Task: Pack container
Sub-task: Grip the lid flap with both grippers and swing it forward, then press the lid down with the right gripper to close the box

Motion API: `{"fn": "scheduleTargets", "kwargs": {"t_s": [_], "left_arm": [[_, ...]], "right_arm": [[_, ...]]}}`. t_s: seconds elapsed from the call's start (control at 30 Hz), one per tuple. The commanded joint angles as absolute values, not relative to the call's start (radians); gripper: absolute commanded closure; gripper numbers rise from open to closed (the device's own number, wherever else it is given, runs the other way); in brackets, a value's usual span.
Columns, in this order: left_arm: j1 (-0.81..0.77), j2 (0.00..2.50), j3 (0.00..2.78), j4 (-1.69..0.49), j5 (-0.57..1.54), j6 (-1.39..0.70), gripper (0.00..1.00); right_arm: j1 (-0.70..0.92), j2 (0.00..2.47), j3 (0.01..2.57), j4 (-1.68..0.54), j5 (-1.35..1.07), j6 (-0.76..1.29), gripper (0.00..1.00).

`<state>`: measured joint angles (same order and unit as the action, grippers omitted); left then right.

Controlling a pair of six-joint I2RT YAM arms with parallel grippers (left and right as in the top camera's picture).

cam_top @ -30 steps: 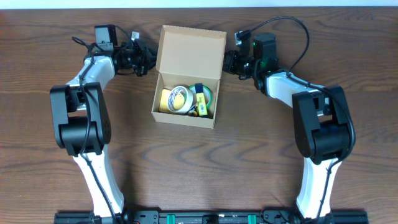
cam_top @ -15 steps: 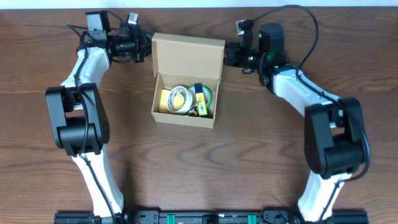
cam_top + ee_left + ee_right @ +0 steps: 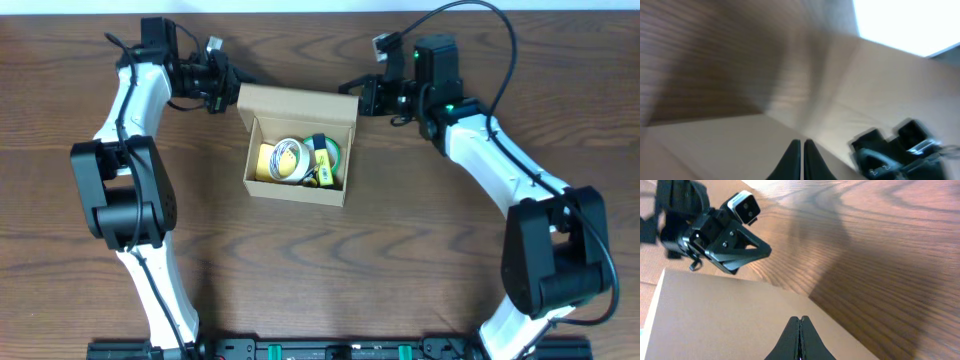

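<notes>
The tan cardboard container stands open at the table's middle. Its flap lid leans back from the back wall. Inside lie a white tape roll, a green tape roll and a yellow pad. My left gripper is shut, its tips against the lid's back left corner. My right gripper is shut against the back right corner. In the left wrist view the shut fingertips rest on the tan lid. In the right wrist view the shut fingertips rest on the lid.
Dark wood table all round the box. The left arm's base stands left of it, the right arm's base at the right. The opposite gripper shows beyond the lid in each wrist view.
Both grippers have risen at the lid's back corners. The flap has tipped up from lying back toward upright, so less of it shows from above.
</notes>
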<state>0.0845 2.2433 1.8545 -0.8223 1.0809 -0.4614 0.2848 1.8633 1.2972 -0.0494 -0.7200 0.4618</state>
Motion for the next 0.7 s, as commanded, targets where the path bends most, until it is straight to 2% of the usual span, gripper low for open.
{"fn": "scheduleTargets", "kwargs": {"t_s": [0.0, 0.33, 0.67], "left_arm": [[0.071, 2.255, 1.991, -0.972, 0.812, -0.233, 0.94], [0.065, 2.255, 2.132, -1.224, 0.590, -0.141, 0.95], [0.055, 2.255, 2.132, -1.331, 0.418, -0.134, 0.95]], "right_arm": [[0.318, 1.838, 1.311, -0.059, -0.707, 0.429, 0.99], [0.413, 1.827, 1.311, -0.121, -0.685, 0.409, 0.99], [0.466, 1.661, 1.311, -0.282, -0.523, 0.325, 0.99]]}}
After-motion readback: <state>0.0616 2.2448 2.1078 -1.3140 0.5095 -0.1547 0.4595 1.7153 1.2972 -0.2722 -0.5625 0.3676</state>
